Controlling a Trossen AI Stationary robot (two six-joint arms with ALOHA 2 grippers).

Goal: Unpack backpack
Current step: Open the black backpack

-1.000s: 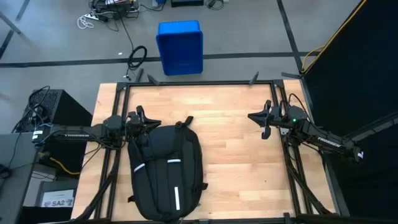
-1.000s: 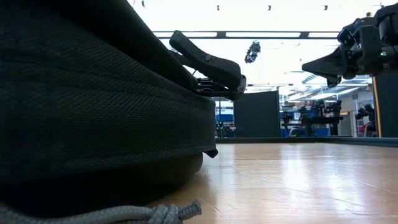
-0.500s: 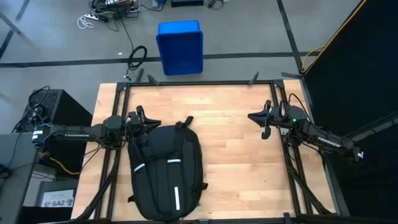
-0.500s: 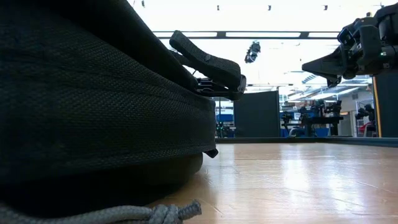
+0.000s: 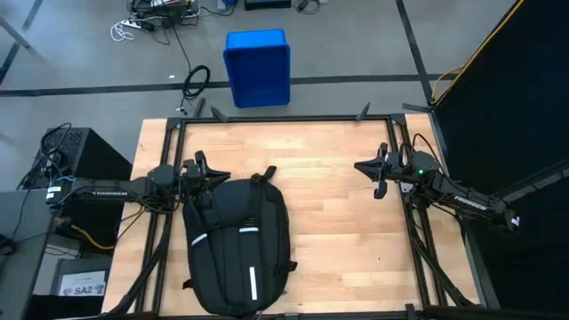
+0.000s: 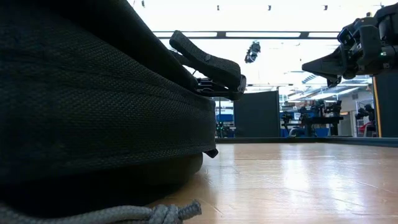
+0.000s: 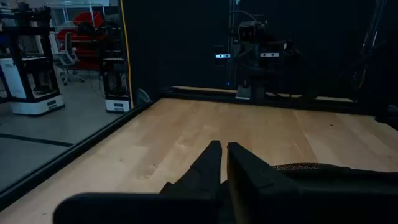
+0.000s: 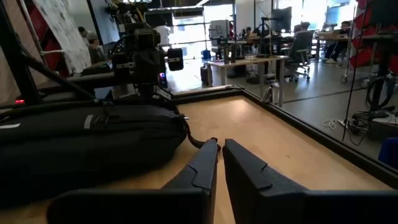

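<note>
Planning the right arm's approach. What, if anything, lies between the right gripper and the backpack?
Nothing visible. Only bare wooden table lies between the shut right gripper and the backpack. The left gripper, also shut, sits at the backpack's far side.

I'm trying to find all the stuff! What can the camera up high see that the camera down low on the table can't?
Only the high view shows the blue bin on the floor beyond the table, the left gripper by the backpack's top, and the backpack's white stripes. Only the low view shows a knotted grey cord and ceiling lights. Both show the black backpack, the wooden table and the right gripper, shut, holding nothing.
</note>
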